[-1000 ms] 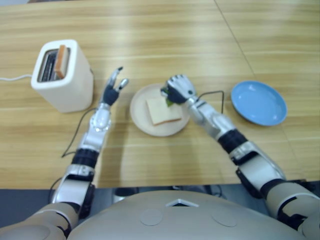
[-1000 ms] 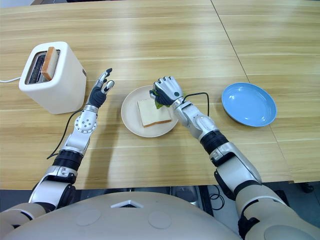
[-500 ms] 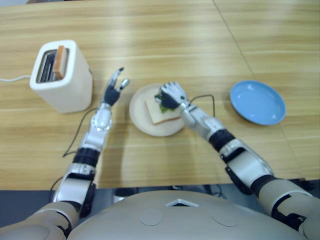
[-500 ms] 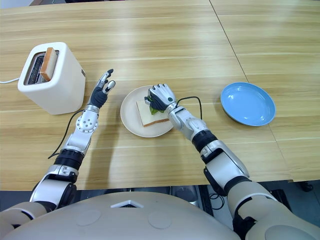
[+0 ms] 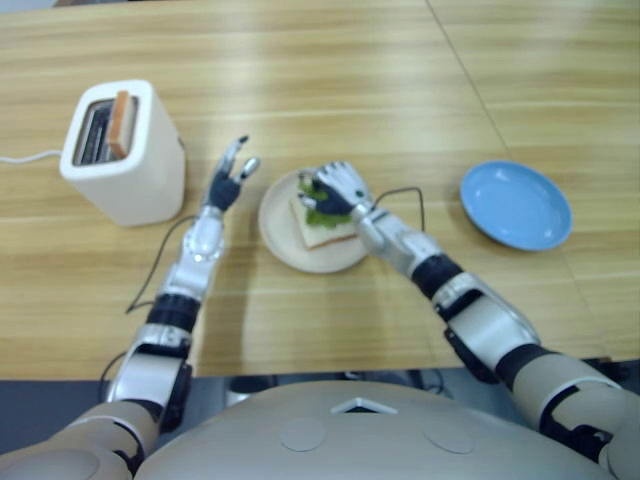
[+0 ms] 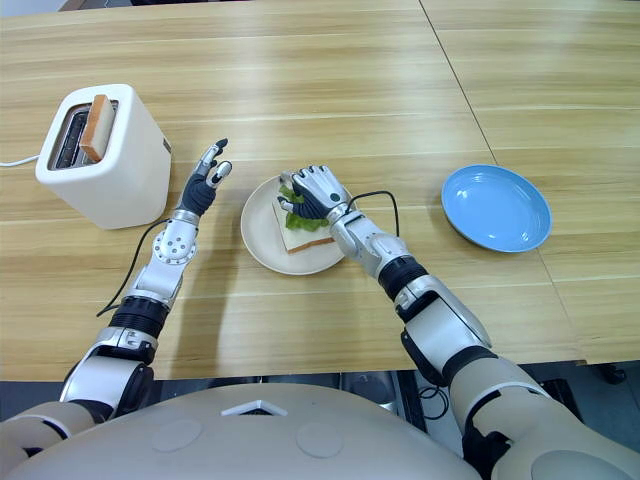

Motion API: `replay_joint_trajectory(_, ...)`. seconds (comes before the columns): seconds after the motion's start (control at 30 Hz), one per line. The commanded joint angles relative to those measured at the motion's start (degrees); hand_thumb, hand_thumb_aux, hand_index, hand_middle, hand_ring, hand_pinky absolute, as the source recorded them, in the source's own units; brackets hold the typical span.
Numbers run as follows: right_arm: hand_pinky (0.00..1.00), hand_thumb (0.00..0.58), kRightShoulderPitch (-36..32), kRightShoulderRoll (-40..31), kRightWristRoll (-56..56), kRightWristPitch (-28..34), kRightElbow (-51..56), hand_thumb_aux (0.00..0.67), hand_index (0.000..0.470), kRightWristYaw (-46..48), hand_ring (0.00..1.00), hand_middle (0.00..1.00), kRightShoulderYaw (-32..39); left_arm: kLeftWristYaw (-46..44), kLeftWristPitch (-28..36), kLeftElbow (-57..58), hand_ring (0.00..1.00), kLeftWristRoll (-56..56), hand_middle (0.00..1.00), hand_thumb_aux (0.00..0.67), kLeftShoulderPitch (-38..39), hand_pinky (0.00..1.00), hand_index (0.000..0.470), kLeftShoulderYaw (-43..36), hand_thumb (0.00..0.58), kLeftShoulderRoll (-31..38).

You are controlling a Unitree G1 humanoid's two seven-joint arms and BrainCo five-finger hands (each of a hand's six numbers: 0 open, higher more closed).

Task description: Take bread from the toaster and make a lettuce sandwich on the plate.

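Lettuce (image 6: 311, 222) lies on the bread (image 6: 293, 239) on the plate (image 6: 261, 246), with the right hand (image 6: 310, 192) curled loosely on it. The left hand (image 6: 203, 180) hovers empty, fingers spread. On lifting away, the right fingers may snag the lettuce and drag it off.

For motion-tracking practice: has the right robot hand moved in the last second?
Yes. The right robot hand, now releasing lettuce, has shifted toward the robot's left, from the right rim of the plate to above the bread.

Toaster (image 6: 100, 160) left (blue plate (image 6: 496, 208) right)
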Motion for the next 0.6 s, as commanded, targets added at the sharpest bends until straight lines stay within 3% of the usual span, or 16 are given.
replay_joint_trajectory(0.03, 0.00, 0.285, 1.63, -1.21, 0.08, 0.25, -2.68, 0.192, 0.132, 1.15, 0.00, 0.00, 0.34, -0.53, -0.19, 1.04, 0.00, 0.08, 0.00, 0.000, -0.23, 0.00, 0.000, -0.50, 0.000, -0.12)
replay_joint_trajectory(0.17, 0.00, 0.297, 3.44, -3.08, 0.37, 1.02, -6.56, 0.202, 0.139, 2.99, 0.00, 0.00, -0.33, -0.54, -0.30, 1.15, 0.00, 0.14, 0.00, 0.000, -0.29, 0.00, 0.000, -0.48, 0.000, 0.01)
replay_joint_trajectory(0.43, 0.00, 0.220, 9.50, -10.36, 2.64, 3.30, -24.10, 0.142, 0.097, 8.35, 0.00, 0.00, -5.83, 0.02, -0.70, -0.11, 0.00, 0.50, 0.00, 0.000, -0.24, 0.00, 0.000, -0.13, 0.000, 0.53)
replay_joint_trajectory(0.5, 0.00, 0.175, 11.62, -12.35, 4.80, 3.43, -30.71, 0.110, 0.076, 9.82, 0.00, 0.00, -9.17, 0.89, -1.00, -2.85, 0.00, 1.04, 0.00, 0.000, 0.41, 0.00, 0.000, 0.37, 0.000, 1.02)
replay_joint_trajectory(0.6, 0.00, 0.040, 14.35, -13.81, 11.54, 2.02, -38.72, 0.024, 0.016, 11.19, 0.00, 0.00, -15.74, 4.66, -0.74, -12.93, 0.00, 5.11, 0.00, 0.000, 2.90, 0.00, 0.000, 2.17, 0.000, 2.72)
